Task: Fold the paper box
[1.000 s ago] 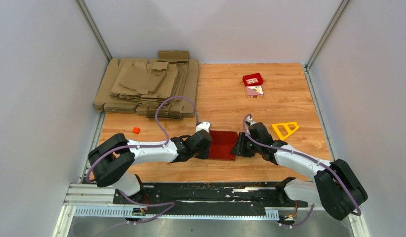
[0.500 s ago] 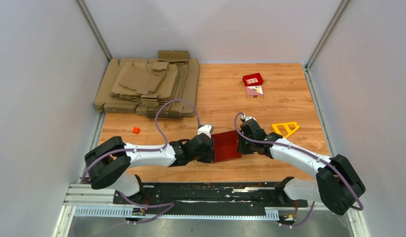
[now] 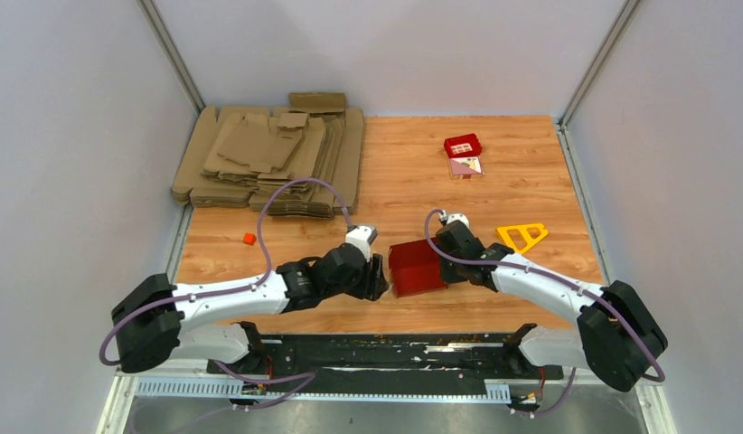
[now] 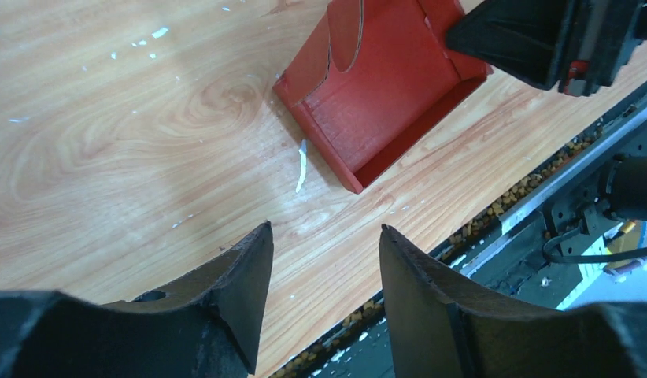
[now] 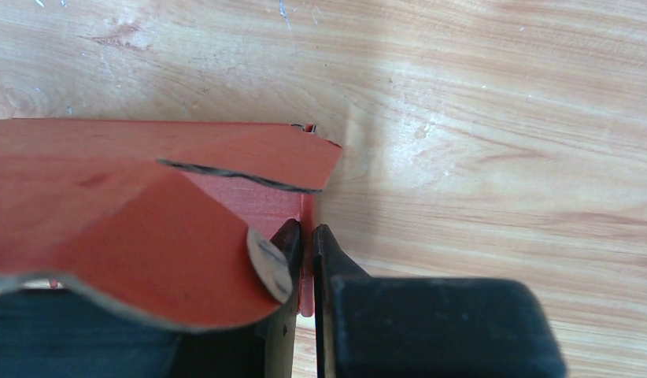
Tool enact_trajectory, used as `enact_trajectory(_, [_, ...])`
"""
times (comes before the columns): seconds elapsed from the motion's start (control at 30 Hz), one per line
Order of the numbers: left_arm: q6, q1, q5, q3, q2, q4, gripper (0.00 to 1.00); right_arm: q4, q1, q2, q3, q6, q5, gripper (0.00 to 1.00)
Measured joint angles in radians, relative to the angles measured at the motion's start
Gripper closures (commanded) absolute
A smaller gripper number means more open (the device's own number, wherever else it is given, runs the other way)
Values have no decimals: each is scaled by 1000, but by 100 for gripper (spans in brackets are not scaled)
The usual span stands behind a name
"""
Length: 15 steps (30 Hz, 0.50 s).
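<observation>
The paper box [image 3: 413, 268] is of plain bright red thin card, without print, and it is half folded into an open tray shape [image 4: 383, 102]: a flat bottom panel, a low wall raised along one edge, and a higher side wall with a loose flap cut in a curve. It stands on the table [image 3: 494, 194] toward 6 o'clock from the middle. Its 3 o'clock wall [image 5: 147, 213] is pinched between the fingers [image 5: 330, 253] of the right gripper [image 5: 307, 236].
</observation>
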Motion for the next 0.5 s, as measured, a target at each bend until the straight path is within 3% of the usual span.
enact_trajectory(0.23, [158, 127, 68, 0, -96, -26, 31, 29, 0, -9, -17, -30, -44, 89])
enact_trajectory(0.5, [346, 193, 171, 29, -41, 54, 24, 53, 0, -18, -21, -66, -102, 90])
